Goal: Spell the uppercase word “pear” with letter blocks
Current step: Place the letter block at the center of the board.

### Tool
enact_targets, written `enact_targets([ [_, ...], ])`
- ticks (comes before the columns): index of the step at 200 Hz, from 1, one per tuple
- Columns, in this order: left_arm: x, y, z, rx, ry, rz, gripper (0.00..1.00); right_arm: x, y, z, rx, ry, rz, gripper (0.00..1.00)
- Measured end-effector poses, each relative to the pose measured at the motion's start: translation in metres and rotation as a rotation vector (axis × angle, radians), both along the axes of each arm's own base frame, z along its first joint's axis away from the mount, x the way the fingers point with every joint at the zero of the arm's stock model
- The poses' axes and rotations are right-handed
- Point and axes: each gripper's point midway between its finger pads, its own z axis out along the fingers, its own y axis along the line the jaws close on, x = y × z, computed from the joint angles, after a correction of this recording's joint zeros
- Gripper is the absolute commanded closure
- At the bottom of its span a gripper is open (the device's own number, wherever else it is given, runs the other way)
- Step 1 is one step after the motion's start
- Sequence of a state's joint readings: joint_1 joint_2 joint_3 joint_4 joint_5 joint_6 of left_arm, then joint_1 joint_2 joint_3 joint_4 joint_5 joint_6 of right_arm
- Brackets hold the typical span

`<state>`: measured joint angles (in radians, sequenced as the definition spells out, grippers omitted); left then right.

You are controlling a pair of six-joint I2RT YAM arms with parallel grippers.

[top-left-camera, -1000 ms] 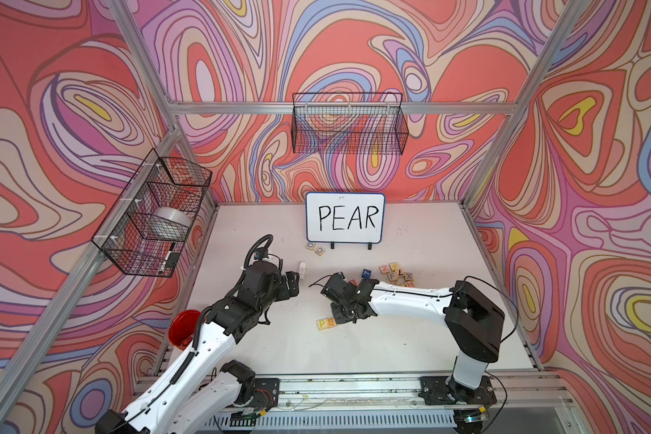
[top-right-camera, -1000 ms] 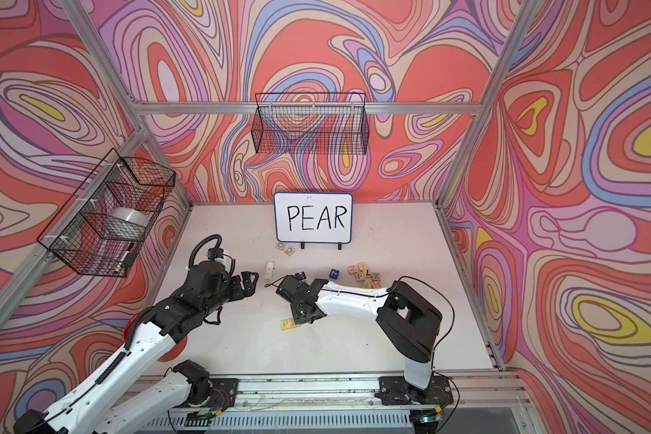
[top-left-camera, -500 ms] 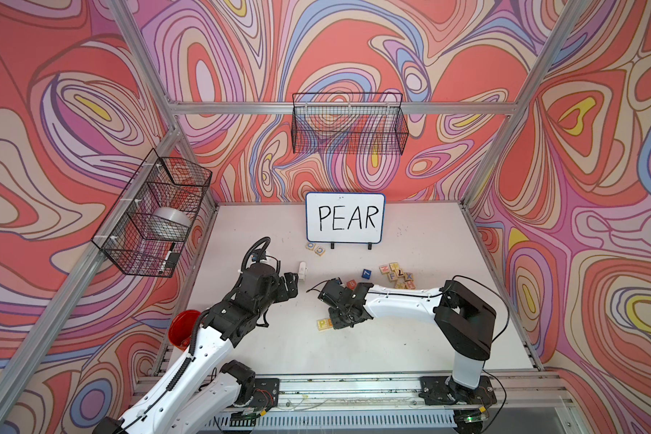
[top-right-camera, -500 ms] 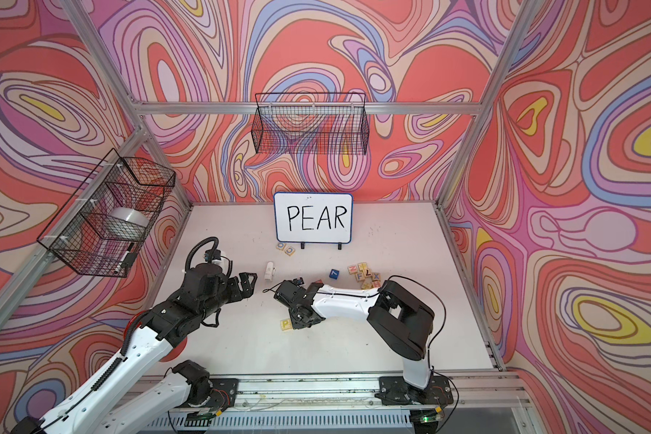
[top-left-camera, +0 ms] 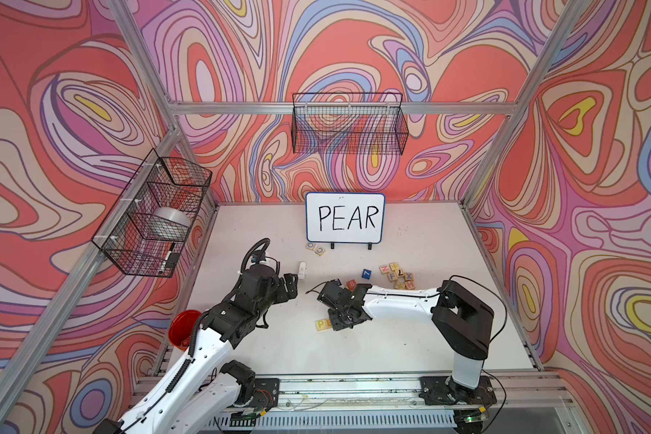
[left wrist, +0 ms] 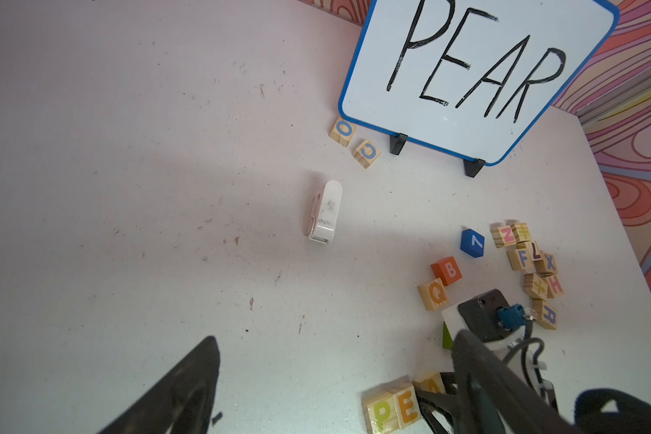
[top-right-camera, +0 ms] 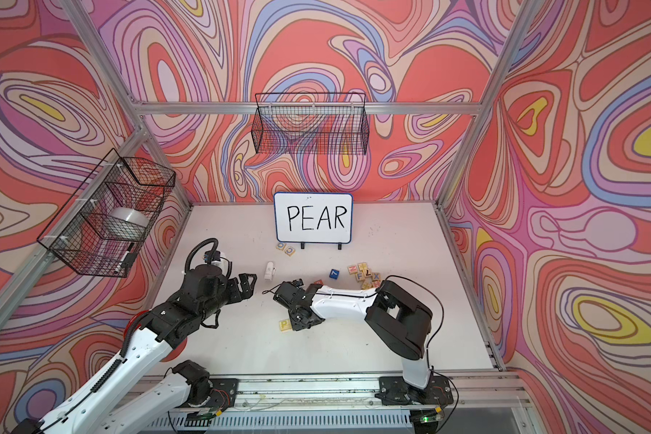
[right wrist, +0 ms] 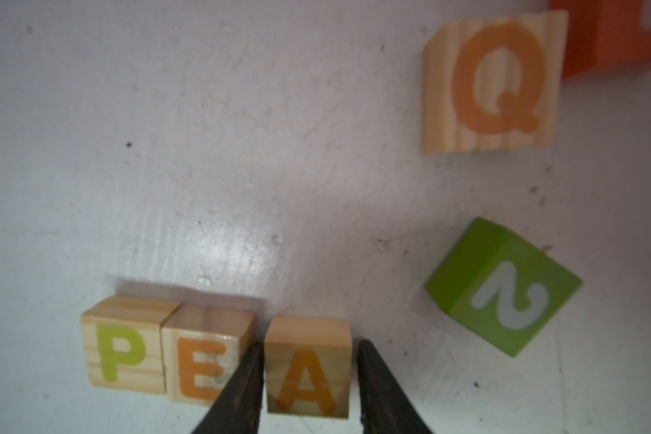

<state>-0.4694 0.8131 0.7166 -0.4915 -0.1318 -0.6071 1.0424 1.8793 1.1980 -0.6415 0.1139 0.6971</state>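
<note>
Three pale-wood letter blocks stand in a row on the table: P (right wrist: pixel 123 351), E (right wrist: pixel 200 366) and A (right wrist: pixel 307 372), with a narrow gap between E and A. My right gripper (right wrist: pixel 311 342) straddles the A block, open; one finger is close against the block and a slit shows at the other. In both top views the gripper (top-left-camera: pixel 339 321) covers E and A, leaving only P (top-left-camera: pixel 322 325) visible. The blue R block (left wrist: pixel 548 315) lies at the edge of the block pile. My left gripper (top-left-camera: pixel 291 282) hovers open and empty to the left.
The white PEAR board (top-left-camera: pixel 344 221) stands at the back, with O and C blocks (top-left-camera: pixel 314 248) before it. A white eraser (top-left-camera: pixel 302 269), blue 7 (top-left-camera: pixel 367 273), red B (top-left-camera: pixel 351 284), green 2 (right wrist: pixel 504 289) and Q (right wrist: pixel 493 82) lie nearby. A red cup (top-left-camera: pixel 183 330) sits front left.
My right gripper came forward and down with the A block, set it beside E, and its jaws have parted slightly. The left arm has barely moved.
</note>
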Motion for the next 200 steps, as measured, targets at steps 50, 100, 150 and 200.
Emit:
enact_targets([
  [50, 0.0, 0.0, 0.0, 0.001, 0.001, 0.0, 0.08, 0.002, -0.011, 0.006, -0.036, -0.024, -0.026, 0.5],
  [100, 0.0, 0.001, -0.001, 0.006, 0.001, 0.006, 0.08, 0.013, -0.018, 0.049, 0.01, -0.124, -0.069, 0.4],
  [150, 0.002, 0.001, -0.007, 0.02, 0.028, 0.007, 0.08, 0.018, -0.034, 0.043, -0.059, -0.161, -0.107, 0.34],
  [200, 0.004, -0.001, -0.007, 0.023, 0.034, 0.006, 0.08, 0.018, -0.067, 0.016, -0.13, -0.141, -0.166, 0.28],
])
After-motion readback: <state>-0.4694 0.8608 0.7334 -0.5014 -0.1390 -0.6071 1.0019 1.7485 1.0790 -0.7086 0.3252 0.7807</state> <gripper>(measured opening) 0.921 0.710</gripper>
